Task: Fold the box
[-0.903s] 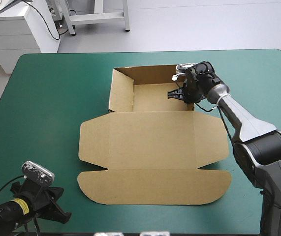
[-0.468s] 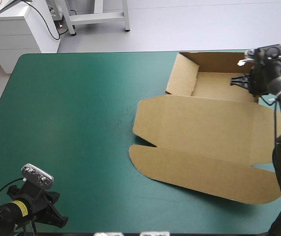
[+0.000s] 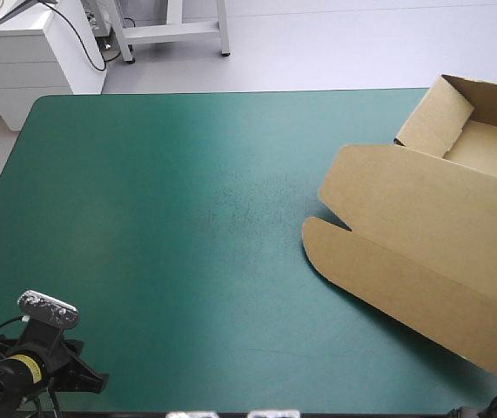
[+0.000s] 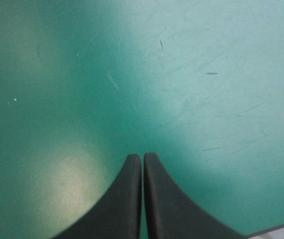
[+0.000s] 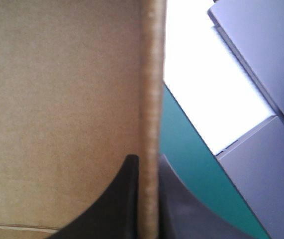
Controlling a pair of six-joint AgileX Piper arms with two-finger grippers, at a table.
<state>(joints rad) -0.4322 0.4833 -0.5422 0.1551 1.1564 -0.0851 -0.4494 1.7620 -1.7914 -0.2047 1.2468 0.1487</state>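
Note:
The brown box [image 3: 422, 235] is an open tray with raised walls and its lid spread flat, held up at the table's right edge and partly running out of the high view. In the right wrist view a wall edge of the box [image 5: 150, 99] stands between the black fingers of my right gripper [image 5: 149, 167], which is shut on it. That gripper is outside the high view. My left gripper [image 4: 142, 160] is shut with nothing in it, low over bare teal-green cover near the table's front left corner, far from the box. Its arm [image 3: 22, 370] shows there in the high view.
The teal-green table cover [image 3: 161, 218] lies bare across the left and middle. In the right wrist view the table's edge [image 5: 191, 129] runs close beside the gripped wall, with floor beyond it.
The box has moved up and a long way to the right over the table, turning slightly, lifted by my right gripper, which has left the high view. The left arm has shifted slightly left.

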